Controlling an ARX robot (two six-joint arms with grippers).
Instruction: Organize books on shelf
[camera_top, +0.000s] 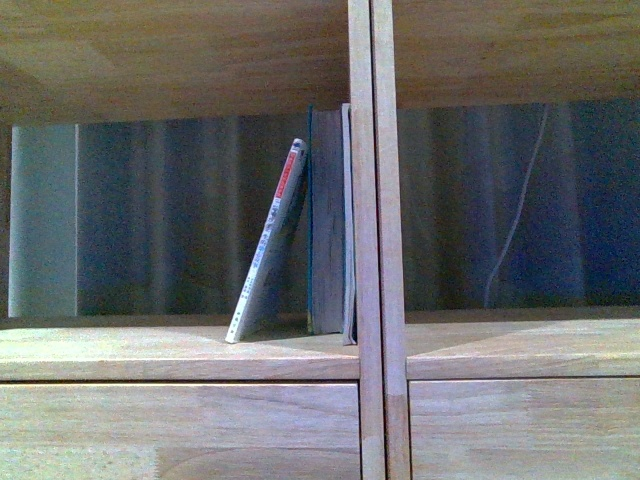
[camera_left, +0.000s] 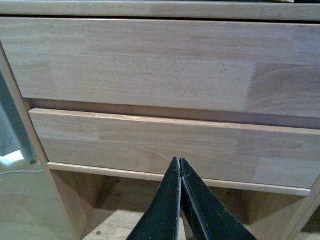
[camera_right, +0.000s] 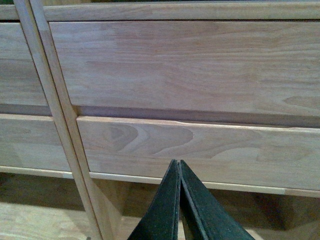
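Observation:
In the front view three books stand on the light-wood shelf (camera_top: 170, 352), left of its central double upright (camera_top: 372, 240). The thin white paperback (camera_top: 268, 245) with a red-marked spine leans right against the teal book (camera_top: 324, 225). The teal book stands upright, and a thin pale book (camera_top: 347, 220) stands between it and the upright. Neither gripper shows in the front view. My left gripper (camera_left: 179, 161) is shut and empty, facing the drawer fronts (camera_left: 165, 145). My right gripper (camera_right: 178, 163) is shut and empty, facing the drawer fronts (camera_right: 200, 145) beside the upright (camera_right: 60, 115).
Behind the open back of the shelf hang dark curtains, with a thin white cable (camera_top: 515, 215) on the right. A shelf board (camera_top: 170, 60) spans above the books. Below the lower drawers the wrist views show an open wooden compartment (camera_left: 30, 205).

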